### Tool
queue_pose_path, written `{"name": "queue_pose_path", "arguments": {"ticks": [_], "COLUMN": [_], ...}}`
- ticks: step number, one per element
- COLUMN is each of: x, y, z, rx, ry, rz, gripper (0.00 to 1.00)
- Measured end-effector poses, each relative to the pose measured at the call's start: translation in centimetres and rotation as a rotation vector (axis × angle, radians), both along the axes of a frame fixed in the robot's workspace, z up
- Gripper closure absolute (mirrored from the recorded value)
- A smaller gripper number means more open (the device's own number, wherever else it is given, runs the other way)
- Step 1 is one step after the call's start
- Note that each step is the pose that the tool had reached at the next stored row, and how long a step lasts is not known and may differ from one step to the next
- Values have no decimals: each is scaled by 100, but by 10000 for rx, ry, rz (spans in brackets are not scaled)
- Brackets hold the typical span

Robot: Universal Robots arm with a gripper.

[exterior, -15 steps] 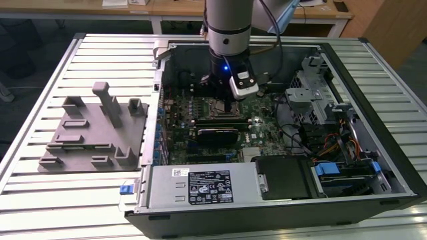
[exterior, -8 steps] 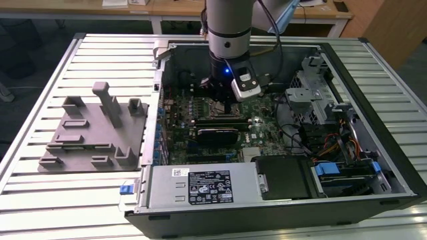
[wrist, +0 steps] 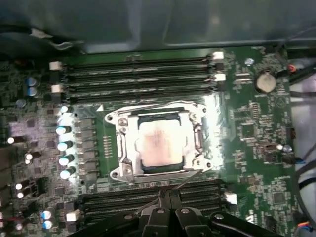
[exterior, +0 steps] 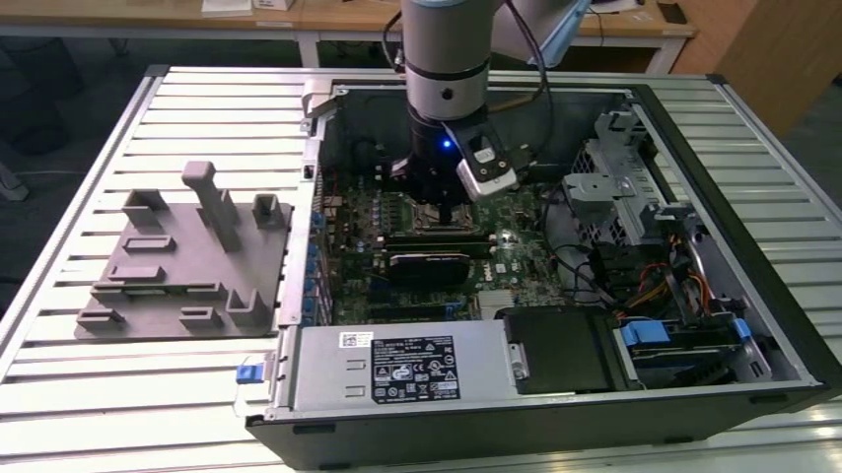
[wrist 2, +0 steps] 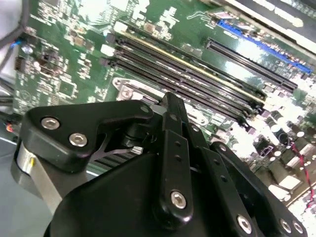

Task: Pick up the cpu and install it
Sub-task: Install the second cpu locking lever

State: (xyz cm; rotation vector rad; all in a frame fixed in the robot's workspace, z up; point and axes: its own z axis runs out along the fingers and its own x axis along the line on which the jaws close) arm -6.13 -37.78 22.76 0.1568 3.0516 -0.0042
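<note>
The cpu (wrist: pixel 158 144), a silvery-white square chip, lies flat inside the metal-framed socket (wrist: pixel 123 143) on the green motherboard (wrist: pixel 247 123). In the first wrist view my gripper (wrist: pixel 168 195) hovers just off the socket's edge, over the memory slots. Its black fingers are pressed together with nothing between them. In the exterior view the arm reaches down into the open computer case, with the gripper (exterior: pixel 445 209) right above the socket area. In the second wrist view the black fingers (wrist 2: pixel 174 116) hide most of the socket, with a corner of its frame (wrist 2: pixel 126 91) peeking out.
Memory slots (wrist: pixel 138 74) flank the socket on two sides. A grey plastic tray (exterior: pixel 172 266) with upright posts sits on the slatted table at the exterior view's left. Inside the case are a power supply (exterior: pixel 394 370), a drive cage (exterior: pixel 632 197) and cables (exterior: pixel 658 286).
</note>
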Motion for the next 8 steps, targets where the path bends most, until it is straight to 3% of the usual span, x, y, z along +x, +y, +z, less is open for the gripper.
{"name": "queue_pose_path", "arguments": {"ticks": [3,8], "x": [-66,-67], "y": [-9,-11], "z": [-11,-13], "rx": [2,-2], "ry": [0,1], "rz": [2,3], "gripper": [89,89]}}
